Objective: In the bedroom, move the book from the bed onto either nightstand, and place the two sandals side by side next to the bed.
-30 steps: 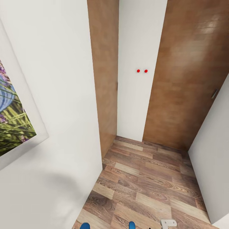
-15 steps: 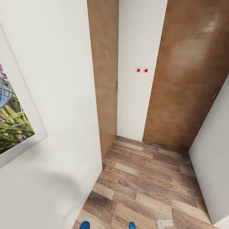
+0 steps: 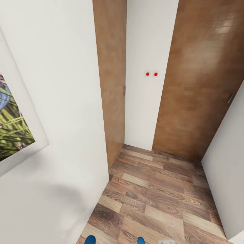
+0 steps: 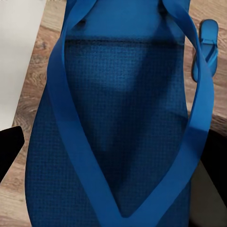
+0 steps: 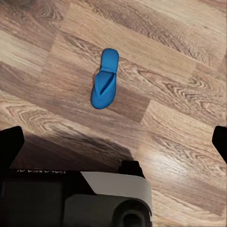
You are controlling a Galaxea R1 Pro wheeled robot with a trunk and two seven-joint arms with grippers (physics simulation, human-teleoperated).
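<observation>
Sandal (image 4: pixel 113 123) sits close under the left wrist camera, seemingly pinched by the left end effector; the other sandal (image 5: pixel 104 79) lies on the floor (image 5: pixel 175 42). The right end effector, whose state I cannot tell, has slipped partly below the head view's bottom edge, so the arm seems underway.

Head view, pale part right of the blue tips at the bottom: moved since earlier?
Yes. The pale part slid left toward the nearer blue tip, sinking partly off the bottom.

Floor (image 3: pixel 159 200): wood-grain planks, mild sheen. Walls (image 3: pixel 64 101): smooth matt white. Door panels (image 3: pixel 200 84): brown wood look, soft gloss. Sandal (image 4: pixel 118 118): blue, matt, finely dimpled footbed, smooth straps. Second sandal (image 5: pixel 105 79): same blue matt. Picture (image 3: pixel 10 128): flat print, white frame.
</observation>
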